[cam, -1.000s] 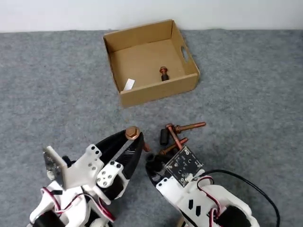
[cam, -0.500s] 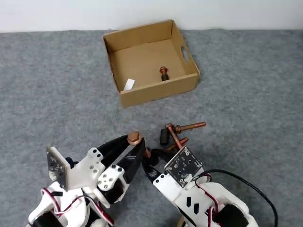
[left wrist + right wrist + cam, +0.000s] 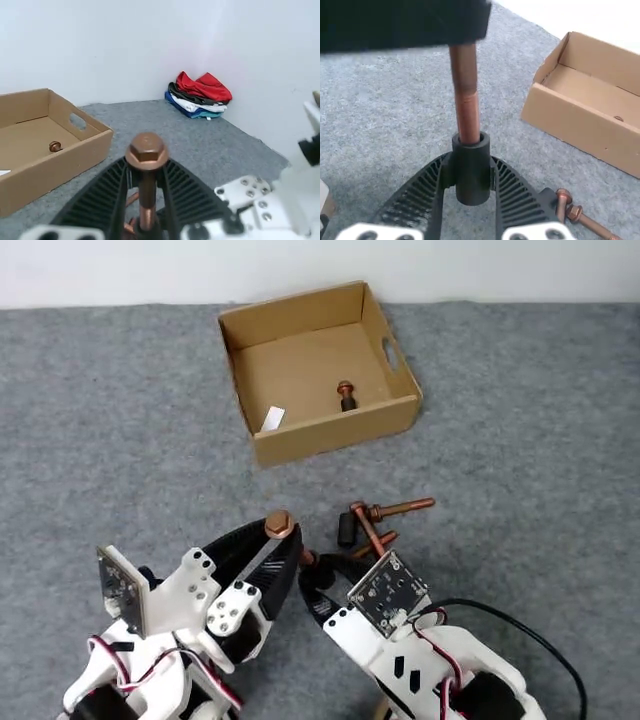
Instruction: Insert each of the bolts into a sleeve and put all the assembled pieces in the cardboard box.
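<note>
- The left end effector [image 3: 145, 172] is clamping a copper bolt [image 3: 145, 150] by its shank, with the hex head just past the fingertips.
- The right end effector [image 3: 469, 167] is squeezing a black sleeve [image 3: 470, 187] at mid-body, and the bolt's tip is sitting in the sleeve's open mouth.
- Both pieces are looking rigid, smooth and likely to pivot, so firm mid-length holds are suiting them.

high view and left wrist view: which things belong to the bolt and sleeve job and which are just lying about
Job: bolt in the left gripper, sleeve in the right gripper, loose bolts, spare sleeve, cardboard box, assembled piece inside it.
Lying about: paper scrap in the box, clothes pile, black cable.
</note>
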Controlling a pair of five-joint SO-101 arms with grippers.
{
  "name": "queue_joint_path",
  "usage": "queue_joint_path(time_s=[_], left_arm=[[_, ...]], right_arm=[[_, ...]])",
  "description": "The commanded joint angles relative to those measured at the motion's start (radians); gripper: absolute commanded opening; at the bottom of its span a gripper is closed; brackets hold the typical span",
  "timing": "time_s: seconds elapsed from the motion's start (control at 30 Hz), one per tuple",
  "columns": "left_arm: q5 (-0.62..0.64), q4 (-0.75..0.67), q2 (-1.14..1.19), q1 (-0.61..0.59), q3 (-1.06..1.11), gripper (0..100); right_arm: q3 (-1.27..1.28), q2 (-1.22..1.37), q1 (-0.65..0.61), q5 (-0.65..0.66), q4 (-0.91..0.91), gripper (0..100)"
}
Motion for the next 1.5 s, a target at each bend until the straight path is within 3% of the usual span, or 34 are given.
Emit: queue_joint_path(time_s=[0.0, 0.4, 0.63, 0.83, 1.13, 1.3, 1.47], left_arm=[[0.008, 0.031, 0.003, 0.040, 0.018, 0], [0.003, 0.081, 0.003, 0.041, 0.116, 2], [-0.025, 0.158, 0.003, 0.031, 0.068, 21], [-0.026, 0.187, 0.003, -0.025, 0.001, 21], [-0.028, 0.150, 0.003, -0.087, -0.016, 19], [-0.028, 0.103, -0.003, -0.258, -0.015, 0], [-0.058, 0.100, -0.003, -0.399, 0.070, 0]], right_arm=[[-0.017, -0.001, -0.005, 0.029, -0.056, 0.9], [-0.032, -0.002, -0.005, 0.087, -0.096, 0.9], [-0.032, -0.002, 0.002, 0.087, -0.088, 0.9], [-0.028, -0.001, 0.076, 0.084, -0.088, 0.9], [-0.025, 0.001, 0.091, 0.080, -0.087, 0.9], [-0.028, 0.002, 0.260, -0.026, -0.082, 0.9], [-0.072, 0.101, 0.420, -0.167, -0.067, 0.9]])
